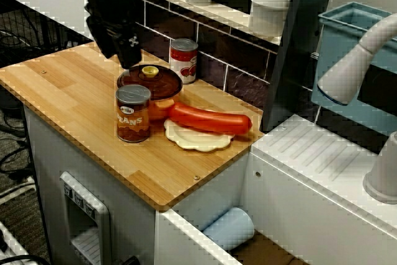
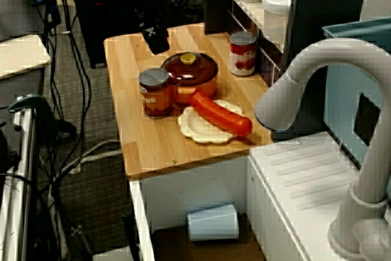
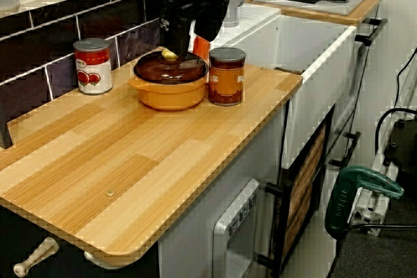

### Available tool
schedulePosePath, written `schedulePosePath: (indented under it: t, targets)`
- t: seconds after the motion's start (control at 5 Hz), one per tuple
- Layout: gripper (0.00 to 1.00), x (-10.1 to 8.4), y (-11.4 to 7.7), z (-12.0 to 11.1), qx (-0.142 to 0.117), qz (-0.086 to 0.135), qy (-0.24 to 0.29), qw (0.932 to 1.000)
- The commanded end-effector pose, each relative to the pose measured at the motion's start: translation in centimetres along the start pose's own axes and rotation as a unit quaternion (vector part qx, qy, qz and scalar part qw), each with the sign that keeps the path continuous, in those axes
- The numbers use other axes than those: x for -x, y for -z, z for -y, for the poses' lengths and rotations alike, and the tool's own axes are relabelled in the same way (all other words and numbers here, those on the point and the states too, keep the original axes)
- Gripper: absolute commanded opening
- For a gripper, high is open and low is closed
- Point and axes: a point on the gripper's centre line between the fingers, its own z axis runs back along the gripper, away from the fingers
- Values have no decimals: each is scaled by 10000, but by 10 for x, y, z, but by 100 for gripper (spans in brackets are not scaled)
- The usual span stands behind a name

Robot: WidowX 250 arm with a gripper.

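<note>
Gripper (image 1: 130, 59), black and blocky, hangs above and to one side of the yellow knob (image 1: 149, 71) of a pot lid. Its tips are clear of the knob, not touching it. Nor can I tell whether the jaws are spread or closed, since the dark body hides the gap in every view.

The knob is small, rounded and smooth, so a pinch that lands off-centre would likely slip off it. The lid (image 1: 149, 83) is a glossy, dark brown, shallow dome resting loosely on the orange pot (image 3: 168, 94), which looks glazed and has stubby side handles. A sideways push could skid the lid off its rim.

Beside the pot, towards the counter's front edge, a bean can (image 1: 133, 113) stands upright, touching or nearly touching the pot wall. It is a tall metal cylinder with a paper label, and a bump to the pot might tip it.

On the pot's other side, a shiny red sausage (image 1: 209, 119) lies across a pale scalloped plate (image 1: 195, 139) and could roll if jolted.

Behind the gripper, a tomato can (image 1: 183, 61) stands by the dark tiled wall. Everything sits on a smooth wooden counter (image 1: 68, 91). Farther back, white jars (image 1: 270, 9) line a shelf.
</note>
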Motion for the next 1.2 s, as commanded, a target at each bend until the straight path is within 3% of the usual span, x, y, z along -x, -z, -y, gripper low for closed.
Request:
schedulePosePath:
  t: [0.0, 0.4, 0.8, 1.0]
  targets:
    - [100, -19, -9, 16, -46, -4, 180, 9998]
    - [100, -26, -1, 14, -171, -66, 221, 9996]
    - [100, -6, -18, 33, -98, -187, 612, 9979]
    - [100, 0, -28, 23, 66, -420, 824, 9957]
